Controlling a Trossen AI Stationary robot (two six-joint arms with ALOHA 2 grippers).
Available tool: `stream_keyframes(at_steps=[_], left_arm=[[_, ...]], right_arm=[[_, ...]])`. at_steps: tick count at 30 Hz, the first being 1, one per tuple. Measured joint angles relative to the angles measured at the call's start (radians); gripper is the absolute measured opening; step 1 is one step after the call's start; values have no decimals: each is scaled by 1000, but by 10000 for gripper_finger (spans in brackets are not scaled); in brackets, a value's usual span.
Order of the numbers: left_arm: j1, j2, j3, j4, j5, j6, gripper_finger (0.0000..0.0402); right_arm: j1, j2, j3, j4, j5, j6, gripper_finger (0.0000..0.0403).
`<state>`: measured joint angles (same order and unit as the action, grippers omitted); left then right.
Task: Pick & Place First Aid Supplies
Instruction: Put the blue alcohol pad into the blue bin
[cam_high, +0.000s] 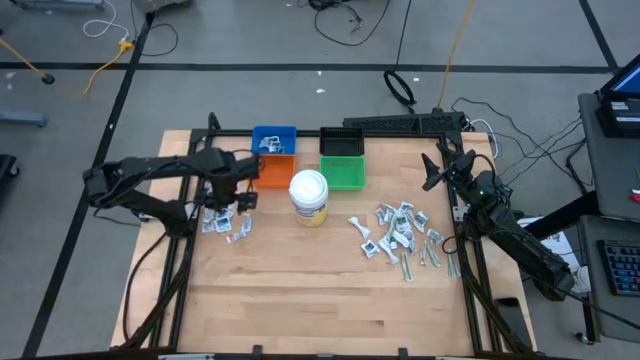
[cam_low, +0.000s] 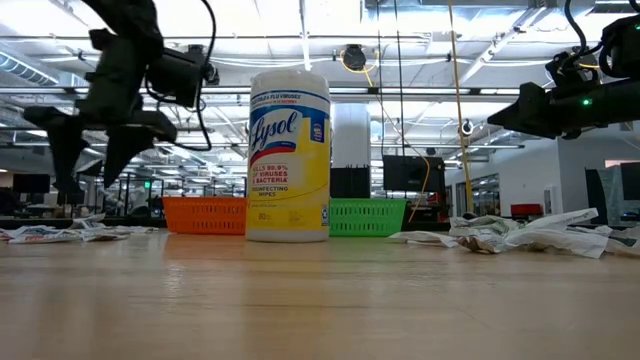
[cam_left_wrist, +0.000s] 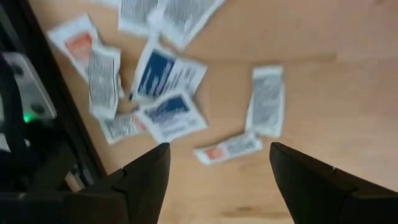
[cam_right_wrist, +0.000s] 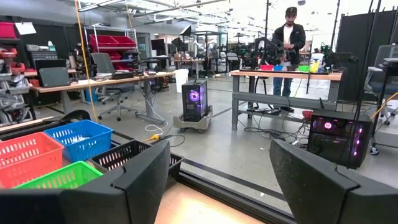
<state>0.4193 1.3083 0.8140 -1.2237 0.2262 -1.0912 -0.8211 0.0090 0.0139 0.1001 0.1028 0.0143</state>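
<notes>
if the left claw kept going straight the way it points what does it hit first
Likely the loose packets lying on the wooden table straight ahead of the open left claw; which packet comes first is unclear, since depth is hard to judge.

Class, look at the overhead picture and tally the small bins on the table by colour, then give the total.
Blue bin: 1
Orange bin: 1
Green bin: 1
Black bin: 1
Total: 4 bins
</notes>
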Motion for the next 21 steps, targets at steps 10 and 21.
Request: stream_keyframes(at_steps=[10, 21], left_arm=[[-69, -40, -115, 71, 21, -45, 258], [-96, 13, -262, 323, 30, -25, 258]], right_arm=[[0, 0, 0, 0, 0, 0, 270], [0, 0, 0, 0, 0, 0, 270]])
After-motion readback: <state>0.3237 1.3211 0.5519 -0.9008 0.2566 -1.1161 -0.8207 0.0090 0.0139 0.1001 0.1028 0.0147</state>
